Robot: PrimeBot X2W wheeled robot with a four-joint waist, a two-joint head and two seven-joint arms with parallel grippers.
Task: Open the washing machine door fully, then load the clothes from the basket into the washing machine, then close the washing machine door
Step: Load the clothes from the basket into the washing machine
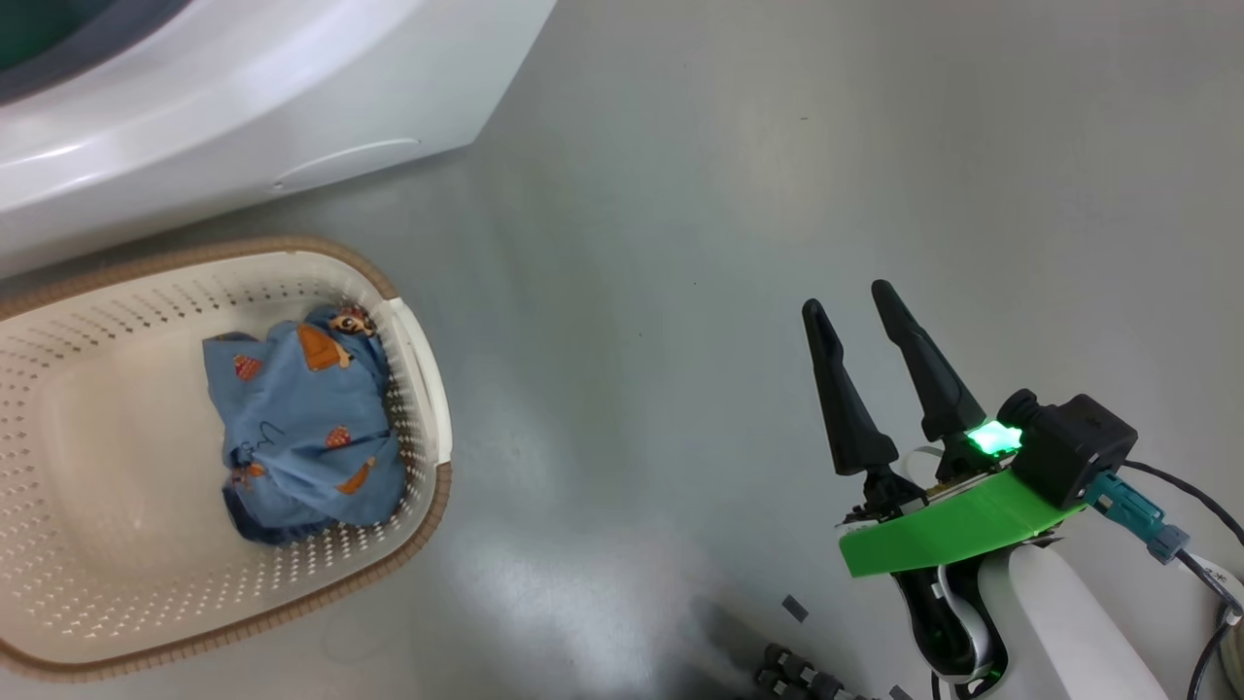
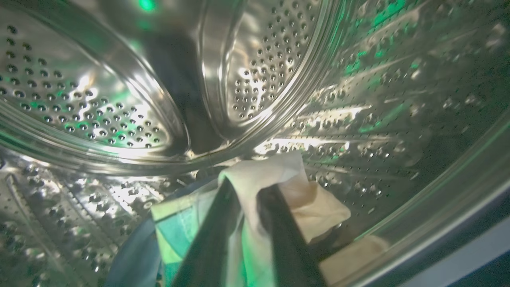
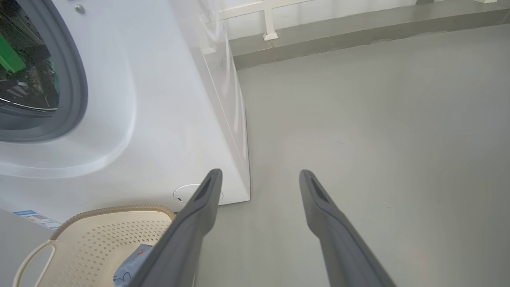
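My left gripper is deep inside the washing machine's steel perforated drum. Its dark fingers stand close together on a cream cloth that drapes over their tips, with blue fabric lying below. My right gripper hovers open and empty over the floor, right of the basket. A light blue garment with orange bears lies bunched in the basket's right end. The white washing machine stands just beyond the basket. The washing machine door is out of view.
Bare grey floor stretches between the basket and my right arm. The right wrist view has the washer's front, its grey gasket, the basket's rim and a low wall ledge. Cables trail behind my right wrist.
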